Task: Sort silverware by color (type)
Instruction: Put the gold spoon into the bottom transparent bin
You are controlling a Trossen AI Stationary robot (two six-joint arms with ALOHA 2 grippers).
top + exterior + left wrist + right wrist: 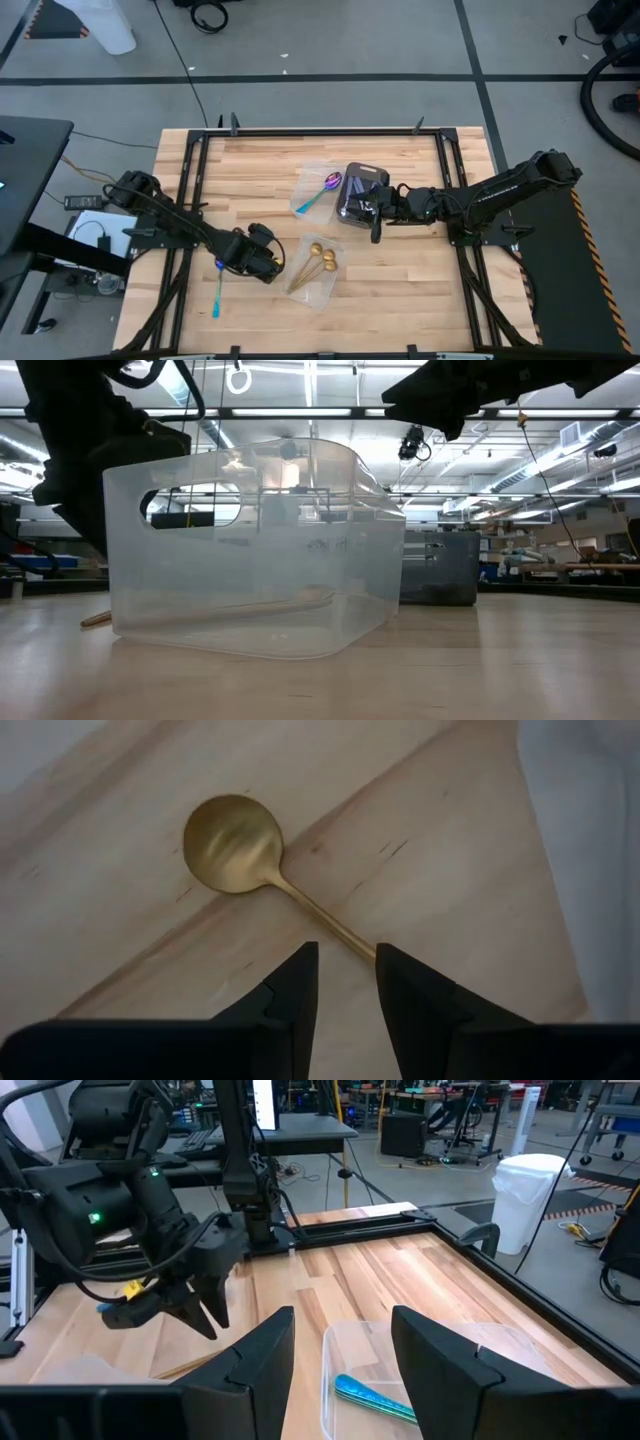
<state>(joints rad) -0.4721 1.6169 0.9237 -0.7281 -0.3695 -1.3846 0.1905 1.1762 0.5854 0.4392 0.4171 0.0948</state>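
Observation:
A gold spoon [235,845] lies on the wood beside the near clear tray [322,300]. My left gripper [347,952] hovers over the spoon's handle [320,915], fingers a little apart and open, the handle running under one fingertip. In the high view the left gripper [268,264] sits left of that tray, which holds three gold spoons [326,260]. A purple-blue spoon with a teal handle [218,288] lies on the table near the left arm. Another [322,192] lies in the far clear tray. My right gripper [345,1320] is open and holds nothing, above the dark grey tray [362,180].
The near clear tray [250,560] fills the middle of the low view, with the gold spoon's handle end [95,619] showing on the table to its left and the dark grey tray [440,565] behind. A black frame rims the table. Bare wood lies toward the near right.

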